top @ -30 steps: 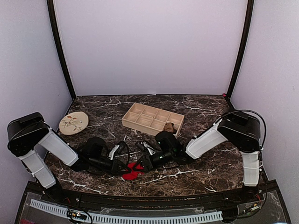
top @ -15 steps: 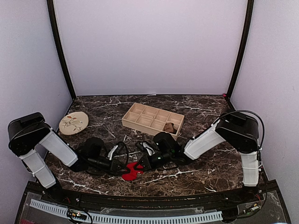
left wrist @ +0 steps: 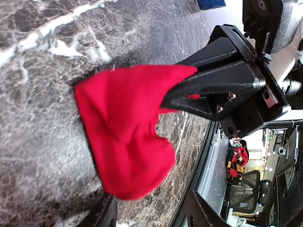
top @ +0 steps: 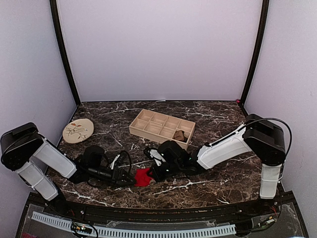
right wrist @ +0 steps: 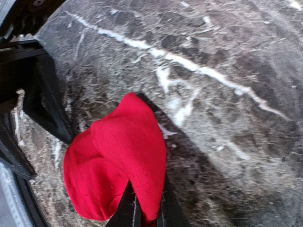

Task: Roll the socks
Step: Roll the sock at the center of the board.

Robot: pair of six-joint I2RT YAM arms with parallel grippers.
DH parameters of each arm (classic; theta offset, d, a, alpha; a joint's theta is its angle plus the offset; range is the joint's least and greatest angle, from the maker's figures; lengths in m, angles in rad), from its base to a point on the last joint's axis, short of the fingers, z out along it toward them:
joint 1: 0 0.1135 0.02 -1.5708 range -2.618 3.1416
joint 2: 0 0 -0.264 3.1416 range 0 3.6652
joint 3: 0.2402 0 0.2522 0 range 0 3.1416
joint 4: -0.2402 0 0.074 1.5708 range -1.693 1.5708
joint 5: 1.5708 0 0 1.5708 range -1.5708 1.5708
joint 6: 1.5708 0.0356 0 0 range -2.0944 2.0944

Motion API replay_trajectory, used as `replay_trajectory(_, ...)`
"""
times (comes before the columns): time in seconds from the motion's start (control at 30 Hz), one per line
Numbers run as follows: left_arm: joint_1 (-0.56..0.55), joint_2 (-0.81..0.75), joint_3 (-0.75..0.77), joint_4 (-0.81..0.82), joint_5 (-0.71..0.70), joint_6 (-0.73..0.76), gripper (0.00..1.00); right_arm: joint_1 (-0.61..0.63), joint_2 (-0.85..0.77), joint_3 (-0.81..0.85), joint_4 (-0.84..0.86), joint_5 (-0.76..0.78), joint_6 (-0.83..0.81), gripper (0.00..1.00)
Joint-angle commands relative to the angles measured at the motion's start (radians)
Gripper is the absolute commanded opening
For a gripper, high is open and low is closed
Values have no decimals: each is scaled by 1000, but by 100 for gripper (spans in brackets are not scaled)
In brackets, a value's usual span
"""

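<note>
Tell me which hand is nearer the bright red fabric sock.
Right. The right hand pinches an edge of the bright red fabric sock; the left hand sits open just beside it, on its left.

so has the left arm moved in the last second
Yes. The left arm has drawn back leftward: its dark wrist now sits farther from the wooden tray, nearer the left wall. The right gripper grips the red sock.

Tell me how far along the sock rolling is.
Done, apparently: the tan-brown sock sits bundled in a wooden tray compartment. In hand: the red sock lies folded over on the table, the right gripper shut on it, the left gripper open beside it. Left: finishing the red roll.
</note>
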Motion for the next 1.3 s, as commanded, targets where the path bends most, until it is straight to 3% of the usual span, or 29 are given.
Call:
replay_trajectory(0.0,18,-28,2,-175,1,-59,56,37,-34,-4,-73,176,-107,0)
replay_trajectory(0.27,48,-46,94,-287,22,-163,64,121,-36,-5,-95,371,-229,0)
replay_trajectory(0.73,72,26,143,-254,102,-396,65,294,33,-3,-70,785,-330,0)
replay_trajectory(1.27,73,5,211,-241,173,-596,73,369,82,7,-5,891,-420,0)
